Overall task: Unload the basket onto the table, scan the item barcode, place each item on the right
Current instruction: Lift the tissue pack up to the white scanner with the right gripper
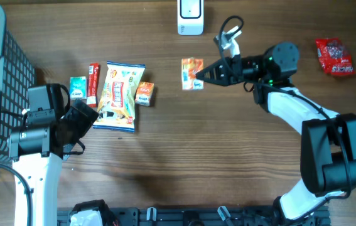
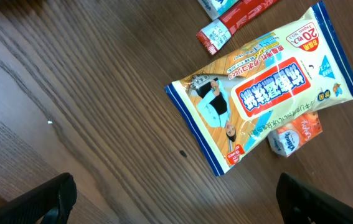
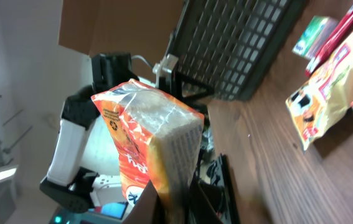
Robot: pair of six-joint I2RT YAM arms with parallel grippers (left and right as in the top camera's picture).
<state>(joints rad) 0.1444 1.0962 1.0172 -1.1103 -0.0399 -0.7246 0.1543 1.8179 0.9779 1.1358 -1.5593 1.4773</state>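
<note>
Pinching the orange snack pack [image 1: 192, 73], right fingers [image 1: 208, 73] hold it at 6 o'clock from the white scanner [image 1: 190, 17]. Left fingers [image 2: 47, 200] spread wide, holding nothing, at 8 o'clock from the wipes pack [image 1: 118, 95] on the counter [image 1: 228, 163].

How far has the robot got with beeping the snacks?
Done: the orange packet is picked up, pinched in the right gripper. Right now it is held a little short of the white scanner. Left: showing its barcode to the scanner. The big wipes pack lies waiting.
</note>
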